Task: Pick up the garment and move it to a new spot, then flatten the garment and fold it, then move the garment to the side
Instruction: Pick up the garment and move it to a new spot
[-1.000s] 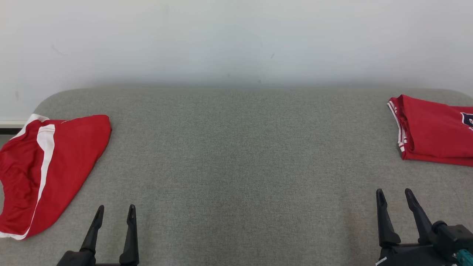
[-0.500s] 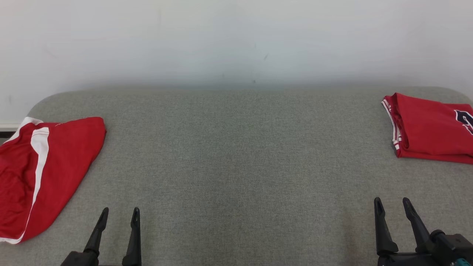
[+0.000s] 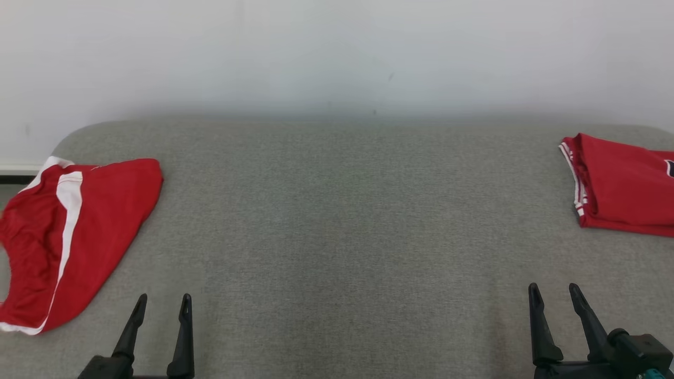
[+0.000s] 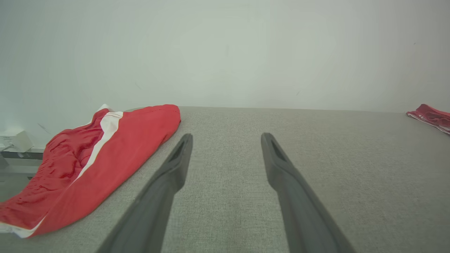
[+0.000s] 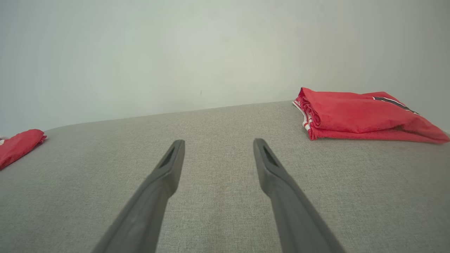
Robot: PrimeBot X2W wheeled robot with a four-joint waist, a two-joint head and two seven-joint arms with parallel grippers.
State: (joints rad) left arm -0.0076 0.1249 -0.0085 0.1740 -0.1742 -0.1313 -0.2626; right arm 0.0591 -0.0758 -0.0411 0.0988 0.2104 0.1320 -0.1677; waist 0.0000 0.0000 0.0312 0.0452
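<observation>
A red garment with a white stripe (image 3: 100, 221) lies loosely spread at the left edge of the grey padded surface (image 3: 347, 221); the same garment (image 4: 133, 140) is left of my left fingers in the left wrist view. A second red garment (image 3: 626, 184), folded with striped trim, rests at the far right and appears as the folded garment (image 5: 358, 114) in the right wrist view. My left gripper (image 3: 163, 299) is open and empty near the front left, also seen as the left gripper (image 4: 226, 135). My right gripper (image 3: 553, 288) is open and empty at the front right, also seen as the right gripper (image 5: 219, 140).
A plain white wall (image 3: 337, 52) stands behind the surface. The surface's rounded back corners and left edge lie close to the striped garment. A small white box (image 4: 14, 140) sits beyond the left edge. Wide bare fabric stretches between the two garments.
The whole head view has shifted slightly, so the camera moved. The right gripper sits a little lower in view. Both garments lie as before and both grippers stay open.
</observation>
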